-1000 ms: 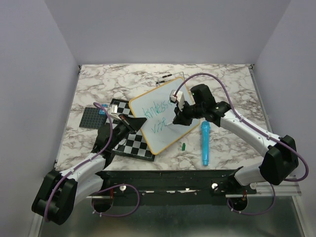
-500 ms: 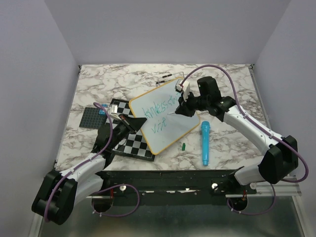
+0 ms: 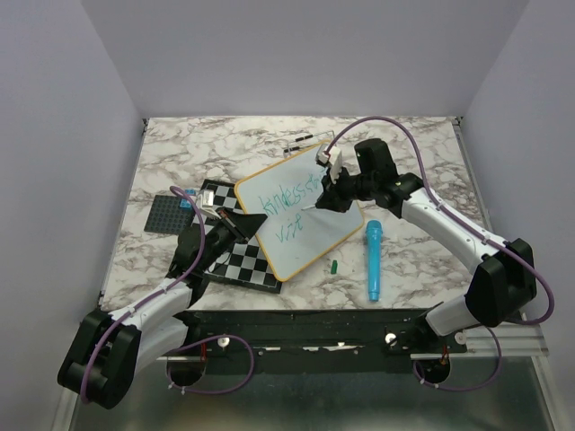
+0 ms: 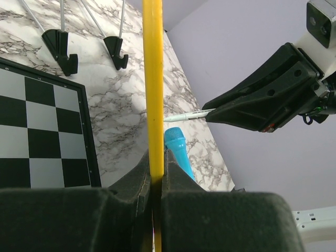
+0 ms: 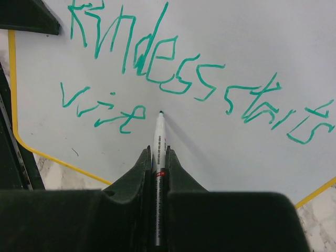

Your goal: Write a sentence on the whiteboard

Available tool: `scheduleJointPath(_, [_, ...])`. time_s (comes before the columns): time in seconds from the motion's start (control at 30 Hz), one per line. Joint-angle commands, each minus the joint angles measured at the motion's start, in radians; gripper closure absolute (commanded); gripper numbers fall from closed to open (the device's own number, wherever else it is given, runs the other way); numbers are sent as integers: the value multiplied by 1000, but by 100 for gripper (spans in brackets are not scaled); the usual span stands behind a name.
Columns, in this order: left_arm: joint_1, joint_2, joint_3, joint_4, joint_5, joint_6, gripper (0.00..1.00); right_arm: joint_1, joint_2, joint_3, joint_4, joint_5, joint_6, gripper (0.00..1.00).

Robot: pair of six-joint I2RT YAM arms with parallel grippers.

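Note:
The whiteboard, white with a yellow frame, lies slanted across mid-table. My left gripper is shut on its left frame edge, pinched between the pads. The sentence is in green: "kindess starts" above, "wit" below, and it is also legible in the top view. My right gripper is shut on a white marker. The marker's green tip sits at the board just right of "wit". The right gripper hovers over the board's right half.
A black-and-white checkered board lies under the whiteboard's left corner. A blue cylinder and a small green cap lie right of the board. A dark studded plate sits at far left, and a wire stand behind.
My right gripper, still holding the marker, has shifted slightly up the board. The marker tip moved up a little, still by the lower line. The left gripper has not moved.

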Motion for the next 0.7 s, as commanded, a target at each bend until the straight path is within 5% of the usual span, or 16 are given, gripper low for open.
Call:
scheduleJointPath(0.0, [-8, -23, 12, 164, 30, -12, 100, 2, 13, 16, 3, -37, -1, 99])
scheduleJointPath(0.67, [-8, -21, 13, 165, 28, -12, 100, 10, -25, -67, -131, -74, -90, 99])
